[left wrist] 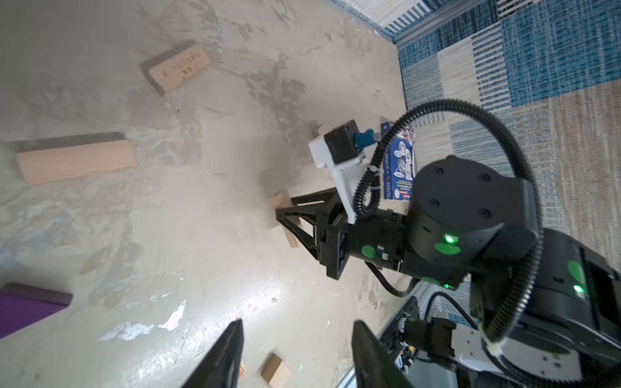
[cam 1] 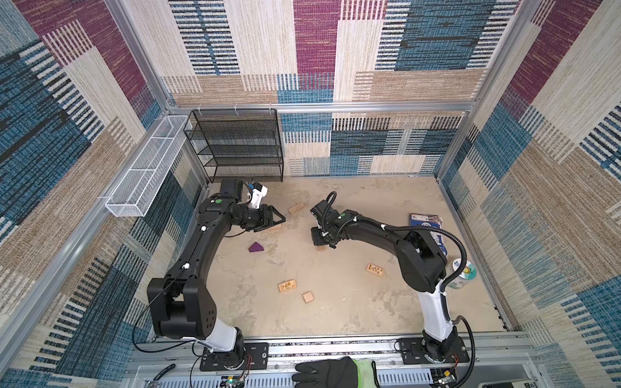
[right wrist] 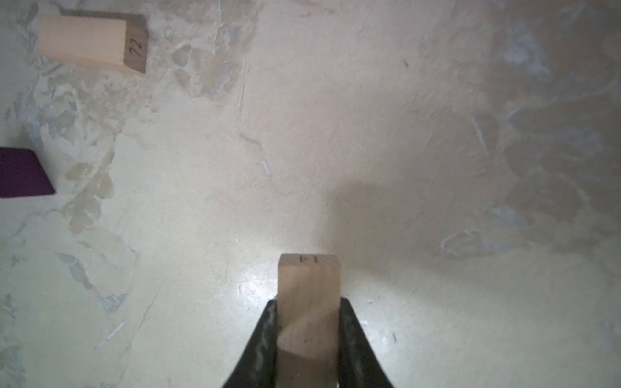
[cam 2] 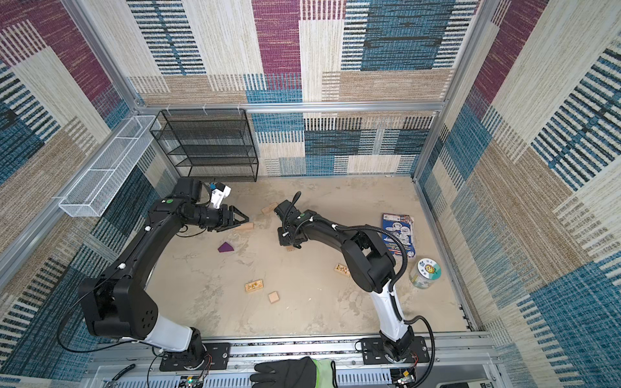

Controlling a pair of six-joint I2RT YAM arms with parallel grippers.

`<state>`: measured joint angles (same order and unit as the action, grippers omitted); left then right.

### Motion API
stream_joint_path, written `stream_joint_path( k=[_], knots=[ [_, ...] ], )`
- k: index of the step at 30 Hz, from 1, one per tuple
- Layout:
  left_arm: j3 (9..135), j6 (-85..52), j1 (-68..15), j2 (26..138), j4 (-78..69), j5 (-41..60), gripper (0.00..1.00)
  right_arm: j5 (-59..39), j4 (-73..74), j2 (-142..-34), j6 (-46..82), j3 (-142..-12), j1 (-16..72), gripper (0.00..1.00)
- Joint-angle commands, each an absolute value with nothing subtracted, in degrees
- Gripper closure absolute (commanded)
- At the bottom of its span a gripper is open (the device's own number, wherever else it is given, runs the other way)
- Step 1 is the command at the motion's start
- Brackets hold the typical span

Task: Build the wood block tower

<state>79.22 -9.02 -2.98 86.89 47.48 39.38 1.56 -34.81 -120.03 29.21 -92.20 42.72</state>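
Note:
My right gripper is shut on a pale wood block, held just above the floor mid-table. My left gripper is open and holds nothing; in both top views it hovers at the back left, over a plain brick. Another brick lies behind it. The purple wedge lies between the arms. Two printed bricks and a cube lie nearer the front. No tower shows; the blocks lie apart.
A blue booklet and a clear jar sit by the right wall. A black mesh shelf stands at the back left, with a white wire basket on the left wall. An empty glove rests at the front rail.

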Motion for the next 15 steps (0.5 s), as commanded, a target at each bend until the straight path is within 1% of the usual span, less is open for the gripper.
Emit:
stream_joint_path(
  k=[1,3,5,7,10,15],
  knots=[
    [79.01,-6.39,-2.82,85.86,48.5,33.72,0.43,7.32,-37.12,-119.88,42.18,-92.89,43.77,1.0],
    [78.97,-6.16,-2.81,85.7,48.51,33.88,0.43,9.66,-36.86,-119.18,44.47,-92.03,44.86,1.0],
    [79.01,-6.09,-2.73,85.54,48.54,33.86,0.43,14.14,-36.74,-118.51,47.95,-89.96,45.85,1.0],
    [79.01,-6.11,-2.68,85.18,48.68,33.68,0.43,14.51,-36.48,-119.01,49.47,-89.86,45.88,1.0],
    [79.01,-5.98,-2.67,84.42,48.67,33.72,0.43,14.41,-37.44,-121.45,50.33,-93.33,45.97,1.0],
    [78.93,-6.15,-2.61,84.3,48.61,33.71,0.43,17.18,-40.16,-125.03,50.41,-98.68,46.57,1.0]
  ],
)
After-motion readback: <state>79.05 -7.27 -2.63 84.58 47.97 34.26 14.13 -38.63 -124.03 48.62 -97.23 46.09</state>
